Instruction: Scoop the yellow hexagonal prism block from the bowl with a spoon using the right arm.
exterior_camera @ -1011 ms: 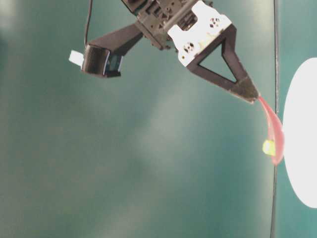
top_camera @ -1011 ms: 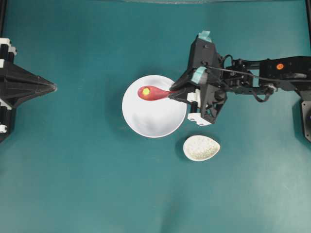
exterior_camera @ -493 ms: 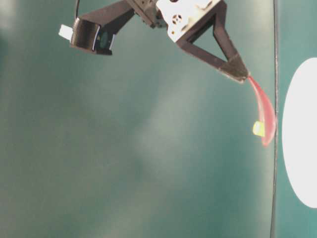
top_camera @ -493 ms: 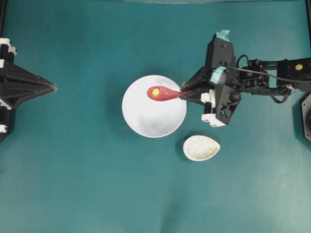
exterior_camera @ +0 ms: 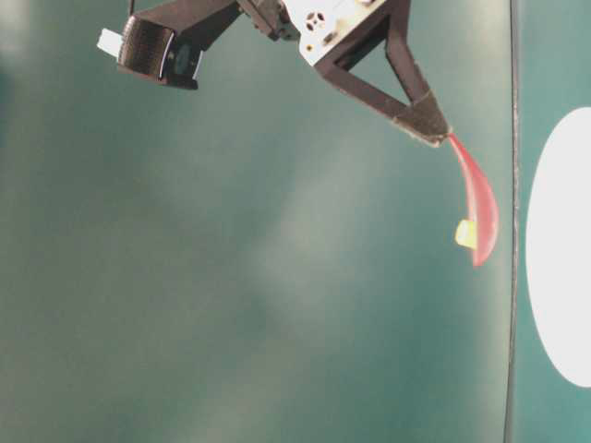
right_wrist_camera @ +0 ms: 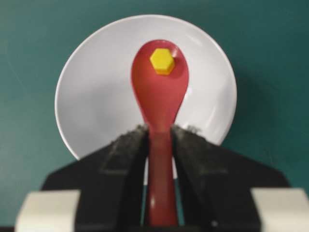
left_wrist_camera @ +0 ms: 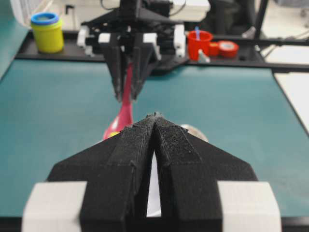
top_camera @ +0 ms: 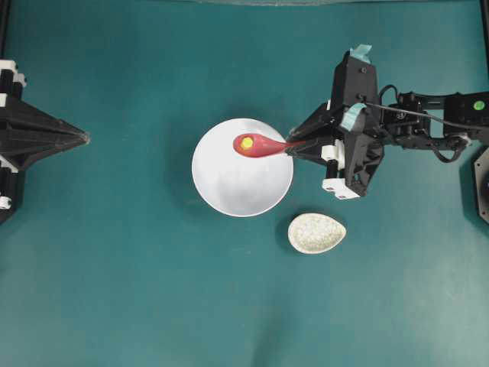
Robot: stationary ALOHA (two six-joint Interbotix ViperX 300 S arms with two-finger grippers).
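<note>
Hiding spoon (left_wrist_camera: 124, 113) scoop: L hand (left_wrist_camera: 155, 118).

Right arm (top_camera: 428, 130): black jointed links, thin black cable looping along the top, teal tape patches on the wrist housing, a small green dot near the far end. Right gripper (top_camera: 293, 148): black lattice fingers (right_wrist_camera: 125, 159) with rough-textured faces on white blocks. Left gripper (left_wrist_camera: 154, 118): black, pointed, same grainy texture, white clips; possibly 3D-printed.

Hand (right_wrist_camera: 159, 140) grips spoon (right_wrist_camera: 158, 96) — yellow block (right_wrist_camera: 162, 61) aboard, seemingly above bowl (right_wrist_camera: 91, 96).
</note>
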